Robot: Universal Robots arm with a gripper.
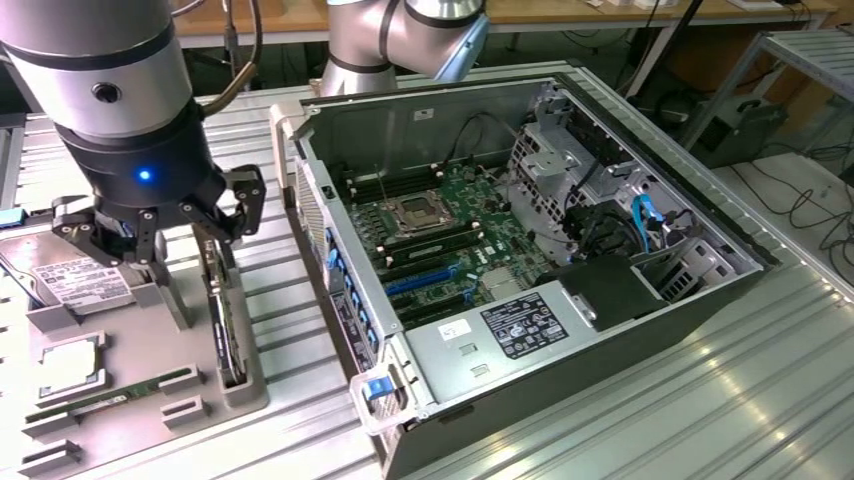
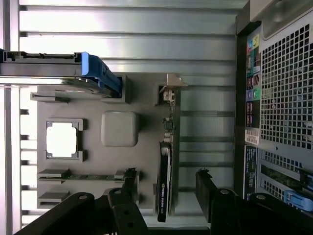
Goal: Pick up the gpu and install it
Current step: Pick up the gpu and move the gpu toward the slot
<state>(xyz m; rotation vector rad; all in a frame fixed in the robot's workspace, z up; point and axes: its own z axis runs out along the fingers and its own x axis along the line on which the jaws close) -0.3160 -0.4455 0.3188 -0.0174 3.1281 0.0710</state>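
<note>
Black gripper [image 2: 166,174] fingers [image 2: 129,178] sit closest to the wrist camera, the 2 of them spread wide with nothing pinched between. A ribbed aluminium table [image 2: 132,46] carries a grey fixture tray [image 2: 146,127] and, just beside it, an open computer case [image 1: 534,250] lying on its side with the motherboard [image 1: 454,235] exposed. A wooden bench and loose cables run along the back of the room.

The gpu [image 2: 164,186] stands on edge in a slot of the tray, its silver bracket at the end away from the fingers. In the wrist view it lies between the 2 fingers, with a gap on each side. In the exterior view the gripper [image 1: 160,225] hangs above the tray and the gpu [image 1: 227,335] stands below it, toward that view's right.

On one side of the card a narrow strip of tray and a band of bare table separate it from the case wall. On the other side lie a CPU [image 2: 62,139], a memory stick [image 1: 114,395] and a hard drive [image 1: 67,280], all apart from the card.
</note>
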